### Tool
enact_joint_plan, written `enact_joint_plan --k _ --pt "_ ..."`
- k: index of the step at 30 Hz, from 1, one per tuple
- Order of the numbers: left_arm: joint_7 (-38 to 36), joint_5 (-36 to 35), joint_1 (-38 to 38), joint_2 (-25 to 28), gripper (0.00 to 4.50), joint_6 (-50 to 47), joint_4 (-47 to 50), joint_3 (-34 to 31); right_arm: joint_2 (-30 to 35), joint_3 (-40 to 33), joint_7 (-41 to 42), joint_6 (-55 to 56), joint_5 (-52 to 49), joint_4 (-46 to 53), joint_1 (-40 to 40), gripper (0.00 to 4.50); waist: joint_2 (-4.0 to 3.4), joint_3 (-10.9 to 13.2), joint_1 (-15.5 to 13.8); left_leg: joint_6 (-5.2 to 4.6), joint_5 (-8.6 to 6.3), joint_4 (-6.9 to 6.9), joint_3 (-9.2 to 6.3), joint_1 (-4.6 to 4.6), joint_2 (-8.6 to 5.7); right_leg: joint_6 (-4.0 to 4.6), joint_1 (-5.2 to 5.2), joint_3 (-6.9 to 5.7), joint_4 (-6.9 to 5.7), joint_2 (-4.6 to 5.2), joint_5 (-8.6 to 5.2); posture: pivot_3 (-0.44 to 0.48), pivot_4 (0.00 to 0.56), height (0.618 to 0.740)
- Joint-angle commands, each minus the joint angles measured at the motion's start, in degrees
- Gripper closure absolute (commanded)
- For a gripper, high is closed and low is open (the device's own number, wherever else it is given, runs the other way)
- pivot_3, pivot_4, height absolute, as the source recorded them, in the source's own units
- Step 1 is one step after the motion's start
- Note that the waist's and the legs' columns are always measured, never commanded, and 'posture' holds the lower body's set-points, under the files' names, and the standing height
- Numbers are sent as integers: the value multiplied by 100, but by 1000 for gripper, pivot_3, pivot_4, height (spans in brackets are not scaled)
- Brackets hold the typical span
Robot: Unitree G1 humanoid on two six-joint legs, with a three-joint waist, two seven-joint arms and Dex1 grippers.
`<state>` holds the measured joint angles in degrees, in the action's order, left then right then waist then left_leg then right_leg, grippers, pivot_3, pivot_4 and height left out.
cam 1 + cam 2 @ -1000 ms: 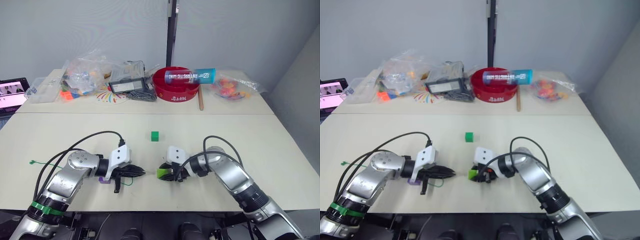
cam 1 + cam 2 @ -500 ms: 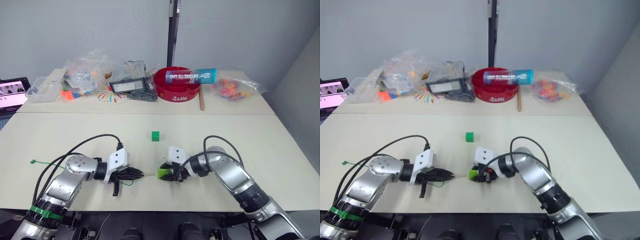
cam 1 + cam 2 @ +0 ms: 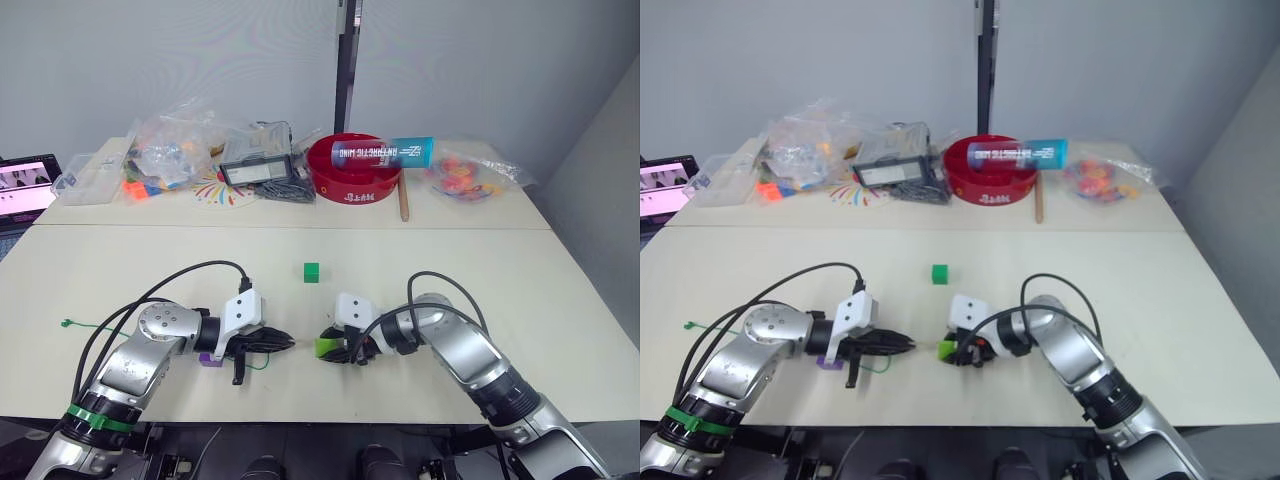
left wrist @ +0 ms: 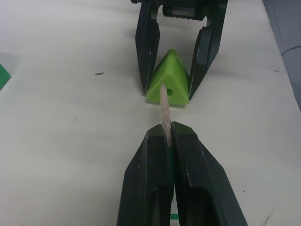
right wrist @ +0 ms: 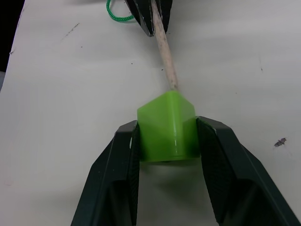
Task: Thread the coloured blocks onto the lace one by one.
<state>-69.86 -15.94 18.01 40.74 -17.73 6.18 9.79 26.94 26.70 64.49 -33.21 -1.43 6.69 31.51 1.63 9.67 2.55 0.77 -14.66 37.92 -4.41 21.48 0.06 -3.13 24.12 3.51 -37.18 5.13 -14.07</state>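
Note:
My right gripper (image 5: 165, 123) is shut on a light green block (image 5: 167, 127), holding it low over the table's front middle with its hole facing left. My left gripper (image 4: 169, 132) is shut on the lace's pale stiff tip (image 4: 163, 106). The tip's end reaches the block's face (image 4: 168, 85) at the hole; I cannot tell if it has entered. The green lace (image 3: 258, 364) loops under the left gripper (image 3: 280, 342), and its knot (image 3: 64, 323) lies far left. A purple block (image 3: 208, 358) sits under the left wrist. A dark green block (image 3: 311, 271) rests at mid-table.
Along the back of the table stand a red bowl (image 3: 352, 172) with a blue tube (image 3: 382, 152) across it, a wooden stick (image 3: 402, 202), clear bags of small pieces (image 3: 168, 150), a black tray (image 3: 255, 165) and another bag (image 3: 465, 175). A laptop (image 3: 22, 186) sits far left.
The left gripper has shifted slightly right with the lace tip, closer to the light green block, and the purple block under the wrist shows again. The right gripper holds still.

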Motion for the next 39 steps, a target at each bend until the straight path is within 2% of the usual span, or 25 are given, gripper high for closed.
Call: enact_joint_plan --k 1,13,19,28,35,39 --pt "-85 -110 39 -23 4500 -36 256 74 31 192 37 -147 -58 15 -120 3201 0 0 -3 0 0 0 0 0 0 0 0 0 0 0 0 0 150 731" --pt "-53 -17 29 -128 4500 109 139 125 43 184 16 -184 -67 20 -122 3201 0 0 -12 0 0 0 0 0 -1 0 -4 0 2 1 0 0 150 731" --pt "-57 131 64 -252 4500 133 56 350 35 193 -2 -208 -82 18 -108 3201 1 0 -14 0 0 0 0 -1 -2 0 -6 0 3 2 0 0 150 731" --pt "128 339 544 -753 4500 -97 84 692 -11 222 -67 -262 -84 16 -108 3201 1 -1 -7 0 0 0 0 -1 -2 0 -5 0 2 0 0 0 150 731" --pt "119 285 597 -1014 4500 -584 154 987 -70 231 -166 -274 -96 -16 -97 3201 4 -4 -30 0 0 0 0 -9 -4 -1 -17 0 4 3 0 0 150 731" --pt "108 344 634 -883 3154 -550 144 810 -71 232 -185 -291 -98 1 -102 3201 4 -5 -33 1 0 0 -1 -29 -4 -3 -42 0 10 2 -1 0 150 731"
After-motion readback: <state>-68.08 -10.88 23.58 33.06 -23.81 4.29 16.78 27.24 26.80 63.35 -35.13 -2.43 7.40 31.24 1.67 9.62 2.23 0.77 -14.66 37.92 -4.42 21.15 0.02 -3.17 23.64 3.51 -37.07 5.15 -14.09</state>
